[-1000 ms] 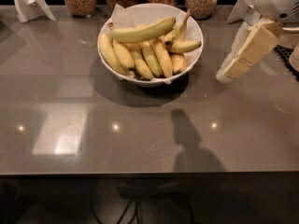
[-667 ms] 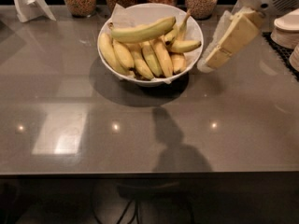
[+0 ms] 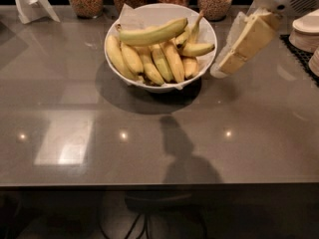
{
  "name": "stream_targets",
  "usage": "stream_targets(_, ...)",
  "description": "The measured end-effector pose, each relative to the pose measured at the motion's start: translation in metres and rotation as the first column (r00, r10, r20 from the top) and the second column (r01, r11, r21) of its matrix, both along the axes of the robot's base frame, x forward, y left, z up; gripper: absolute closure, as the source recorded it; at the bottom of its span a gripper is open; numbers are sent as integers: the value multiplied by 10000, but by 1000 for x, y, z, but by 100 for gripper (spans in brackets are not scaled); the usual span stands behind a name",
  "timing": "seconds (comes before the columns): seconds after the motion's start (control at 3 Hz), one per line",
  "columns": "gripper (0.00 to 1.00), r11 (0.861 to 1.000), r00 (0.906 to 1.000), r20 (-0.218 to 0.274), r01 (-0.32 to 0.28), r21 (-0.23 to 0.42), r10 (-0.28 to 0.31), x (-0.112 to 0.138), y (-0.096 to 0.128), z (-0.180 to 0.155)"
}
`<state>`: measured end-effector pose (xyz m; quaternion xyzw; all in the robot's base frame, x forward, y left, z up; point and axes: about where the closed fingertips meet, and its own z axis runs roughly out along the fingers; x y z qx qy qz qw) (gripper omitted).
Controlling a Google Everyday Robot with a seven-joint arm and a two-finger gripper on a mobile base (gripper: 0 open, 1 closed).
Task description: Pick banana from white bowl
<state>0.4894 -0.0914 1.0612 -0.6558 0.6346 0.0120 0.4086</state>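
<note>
Camera view, approach step: cream gripper (image 3: 224,68) beside deep white bowl (image 3: 149,86), jaws open; next, reach long greenish-yellow banana (image 3: 152,34)

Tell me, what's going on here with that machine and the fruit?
A robot arm's cream-coloured gripper hangs just right of the large round white bowl on the grey counter. The long greenish-yellow banana it should pick lies untouched across the shorter yellow bananas inside.
</note>
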Motion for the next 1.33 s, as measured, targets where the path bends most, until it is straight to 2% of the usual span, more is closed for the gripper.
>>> stream_targets(0.33,0,9981,9969,727,-256,-552,296,19,15,-14)
stream_targets(0.67,0,9925,9878,1290,-748,-966,870,51,39,-30)
stream_targets(1.0,0,9860,9785,1531,-1216,-1140,1383,79,63,-43)
stream_targets(1.33,17,9816,9723,1639,-1479,-1206,1666,104,80,-53)
